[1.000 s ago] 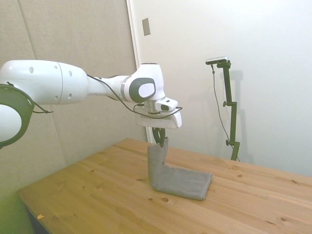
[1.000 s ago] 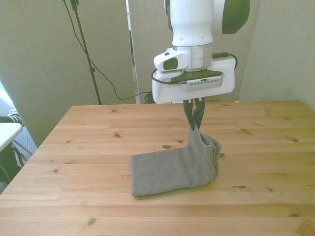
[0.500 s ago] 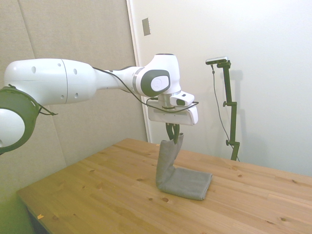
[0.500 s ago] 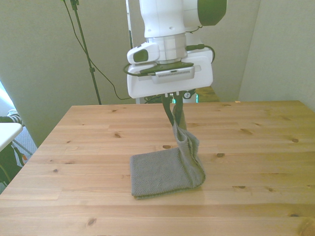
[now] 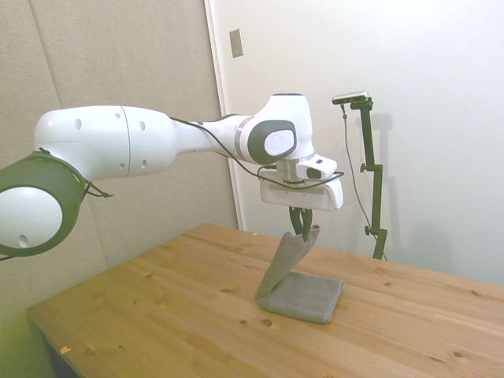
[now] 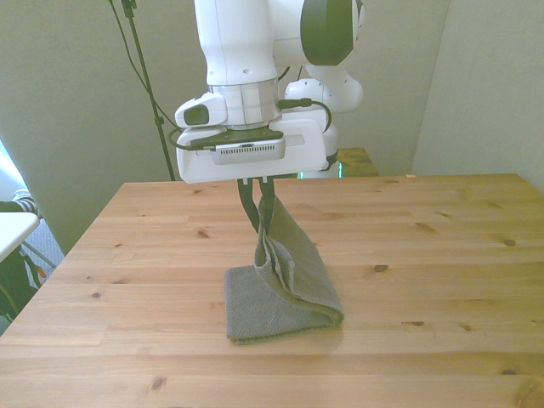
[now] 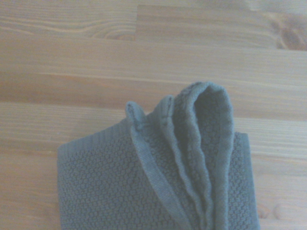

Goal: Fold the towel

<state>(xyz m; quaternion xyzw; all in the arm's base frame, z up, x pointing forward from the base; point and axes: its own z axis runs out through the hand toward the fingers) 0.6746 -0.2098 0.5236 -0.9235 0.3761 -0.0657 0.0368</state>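
Gripper [image 6: 259,223] fingers pinch the towel [image 6: 285,293] edge, raised above its flat half; laying over remains

arm [image 5: 118,146]: glossy white shells | joints: dark olive-green caps | cable: thin black, looped at wrist

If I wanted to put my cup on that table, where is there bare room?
Bare wood lies on both sides of the towel, toward the front view's left and right edges of the table. The crowded spot is mid-table, where the claw holds the towel's lifted end.
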